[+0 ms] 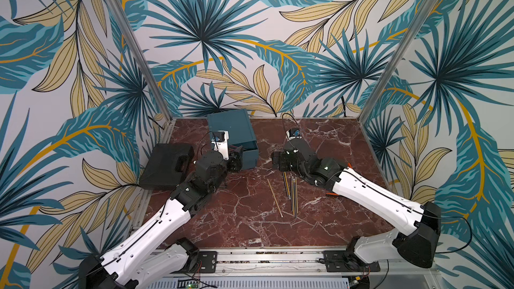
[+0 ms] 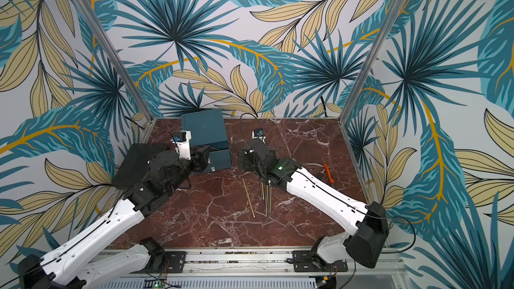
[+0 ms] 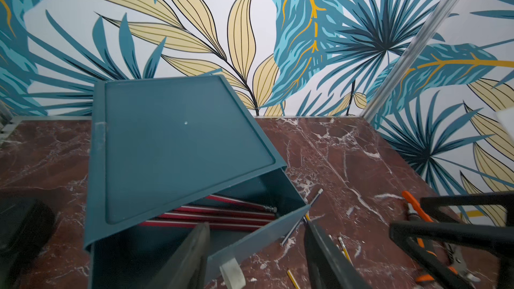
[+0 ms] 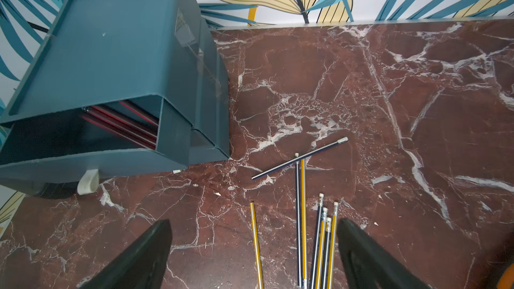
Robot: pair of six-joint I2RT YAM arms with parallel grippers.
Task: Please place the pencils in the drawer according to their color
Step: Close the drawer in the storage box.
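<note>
Black moulded plastic case (image 1: pixel 167 165), far left. Teal plastic drawer cabinet (image 1: pixel 230 127), smooth, boxy; top drawer (image 3: pixel 258 232) pulled out, red pencils (image 3: pixel 222 214) inside: sorted. Left gripper (image 3: pixel 256 222) near the drawer front, jaws half parted, empty. Yellow and dark pencils (image 4: pixel 319 234), slim, silver-capped, loose on the veined red marble table (image 4: pixel 389 93): still to sort. Right gripper (image 4: pixel 254 223) over them, jaws spread wide, empty.

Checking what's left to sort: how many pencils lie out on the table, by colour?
Yellow pencils: 4
Dark pencils: 4
Red pencils: 0 on the table; the ones in view lie in the open top drawer
Total on the table: 8
</note>
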